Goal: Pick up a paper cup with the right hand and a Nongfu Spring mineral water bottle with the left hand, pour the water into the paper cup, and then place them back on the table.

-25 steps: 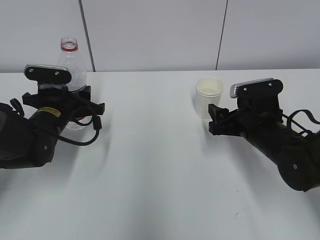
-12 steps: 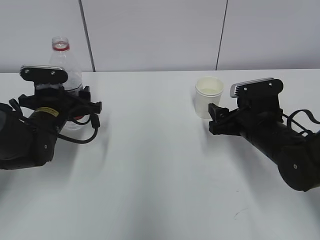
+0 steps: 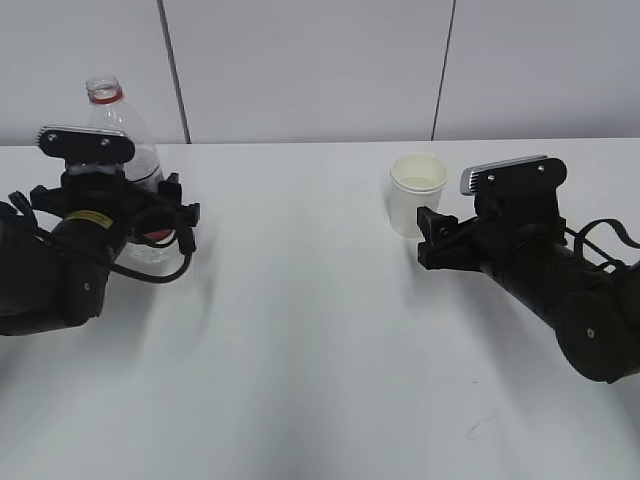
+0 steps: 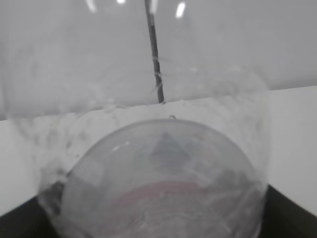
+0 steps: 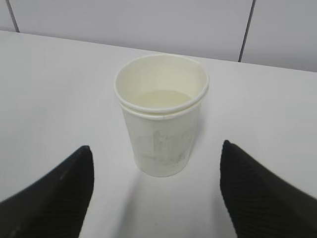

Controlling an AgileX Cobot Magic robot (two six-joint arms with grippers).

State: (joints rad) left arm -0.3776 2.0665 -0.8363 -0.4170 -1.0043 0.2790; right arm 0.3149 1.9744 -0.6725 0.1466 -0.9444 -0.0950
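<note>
In the exterior view, the water bottle [image 3: 122, 150] is seen upright at the far left, right behind the left hand [image 3: 105, 205], and its fingers can't be made out. The left wrist view is filled by the bottle's clear body [image 4: 158, 163]. In the right wrist view, the paper cup [image 5: 162, 114] is stood at centre on the table [image 5: 59, 89], ahead of the right hand [image 5: 156, 191], whose fingers [image 5: 59, 191] are spread wide, untouching.
</note>
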